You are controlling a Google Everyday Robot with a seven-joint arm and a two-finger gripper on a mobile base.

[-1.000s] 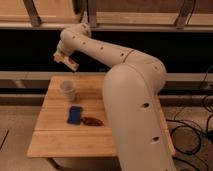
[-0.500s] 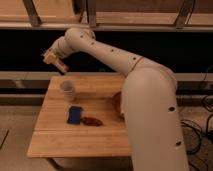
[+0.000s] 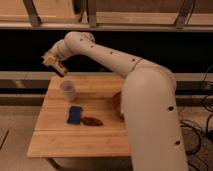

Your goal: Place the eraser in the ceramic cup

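Observation:
The ceramic cup (image 3: 67, 90) is a small pale round cup standing upright at the back left of the wooden table (image 3: 55, 140). A flat blue block (image 3: 75, 114), the eraser, lies on the table in front of the cup. My gripper (image 3: 54, 64) hangs above the table's back left edge, up and to the left of the cup and well clear of the blue block. The arm (image 3: 110, 55) reaches to it from the right.
A small dark brown object (image 3: 91, 121) lies just right of the blue block. A reddish-brown round thing (image 3: 116, 104) is partly hidden behind my arm's big white link (image 3: 150, 115) at the table's right side. Dark shelving runs behind the table.
The gripper has moved left from over the cup to beyond the table's back left edge. The cup, blue block and brown object have not moved.

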